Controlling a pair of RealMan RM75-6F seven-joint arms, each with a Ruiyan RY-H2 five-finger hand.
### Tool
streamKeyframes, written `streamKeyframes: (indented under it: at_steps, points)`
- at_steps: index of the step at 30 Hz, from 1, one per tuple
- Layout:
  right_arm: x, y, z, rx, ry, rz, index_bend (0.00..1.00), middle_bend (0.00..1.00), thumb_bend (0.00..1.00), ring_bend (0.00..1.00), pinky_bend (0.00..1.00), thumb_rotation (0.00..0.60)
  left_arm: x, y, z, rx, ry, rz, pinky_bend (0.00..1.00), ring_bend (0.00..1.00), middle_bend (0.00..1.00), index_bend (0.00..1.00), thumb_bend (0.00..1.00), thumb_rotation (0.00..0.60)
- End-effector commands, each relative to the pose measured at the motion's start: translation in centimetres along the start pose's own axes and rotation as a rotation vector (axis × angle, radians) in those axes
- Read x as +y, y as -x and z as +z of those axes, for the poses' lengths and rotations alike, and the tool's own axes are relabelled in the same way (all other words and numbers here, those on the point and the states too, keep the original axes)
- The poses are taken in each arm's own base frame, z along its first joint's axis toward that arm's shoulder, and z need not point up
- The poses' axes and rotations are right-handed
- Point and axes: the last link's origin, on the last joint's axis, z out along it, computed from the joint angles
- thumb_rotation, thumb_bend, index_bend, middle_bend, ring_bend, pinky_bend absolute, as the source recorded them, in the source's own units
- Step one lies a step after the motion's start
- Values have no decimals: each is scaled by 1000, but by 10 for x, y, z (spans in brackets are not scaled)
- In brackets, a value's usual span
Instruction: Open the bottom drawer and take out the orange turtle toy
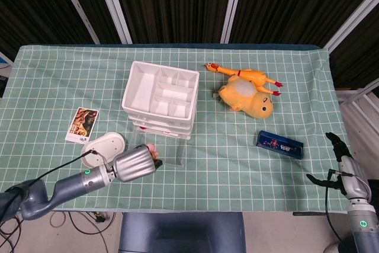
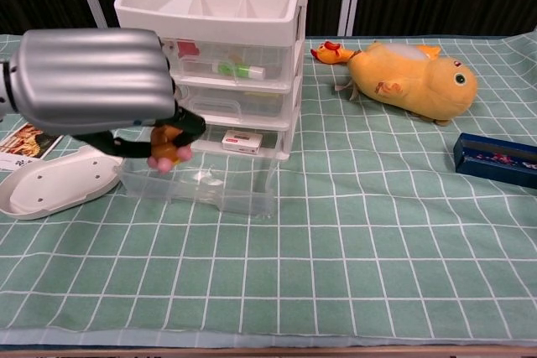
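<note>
Lift-out step: turtle toy (image 2: 165,147) clear of the open bottom drawer (image 2: 201,188).
Left hand (image 2: 96,85) curled around toy above drawer front; right hand (image 1: 339,159) idle, fingers spread, empty. Next: set down on worktop (image 2: 377,249).

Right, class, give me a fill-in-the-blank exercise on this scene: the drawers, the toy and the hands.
1. The left hand holds the orange ____ toy.
2. The drawer unit's ____ drawer is pulled open.
3. The white oval dish lies on the ____ beside that drawer.
4. The right hand holds ____.

Missing words: turtle; bottom; table; nothing
</note>
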Motion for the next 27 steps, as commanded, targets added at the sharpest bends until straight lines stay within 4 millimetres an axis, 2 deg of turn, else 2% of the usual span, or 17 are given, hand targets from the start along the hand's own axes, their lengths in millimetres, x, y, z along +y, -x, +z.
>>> streamKeyframes:
  at_steps: [1, 9, 12, 17, 22, 27]
  points:
    - [0, 0, 0, 1, -1, -1, 0, 0, 97, 0, 185, 600, 19, 6, -13, -43, 48, -8, 1000, 1000, 1000, 578, 450, 600]
    - [0, 0, 0, 3, 0, 0, 0, 0, 98, 0, 184, 600, 40, 29, -27, -145, 84, -41, 1000, 1000, 1000, 567, 415, 600]
    - [0, 0, 0, 2, 0, 0, 0, 0, 98, 0, 185, 600, 41, 43, -30, -194, 80, -39, 1000, 1000, 1000, 532, 355, 600]
    - [0, 0, 0, 3, 0, 0, 0, 0, 97, 0, 185, 600, 41, 54, -30, -234, 60, -39, 1000, 1000, 1000, 430, 256, 600]
    - [0, 0, 0, 2, -1, 2, 0, 0, 97, 0, 185, 600, 40, 57, -33, -252, 24, -32, 1000, 1000, 1000, 329, 166, 600]
    - [0, 0, 0, 1, -3, 0, 0, 0, 96, 0, 185, 600, 34, 49, -39, -222, -64, -37, 1000, 997, 989, 294, 138, 600]
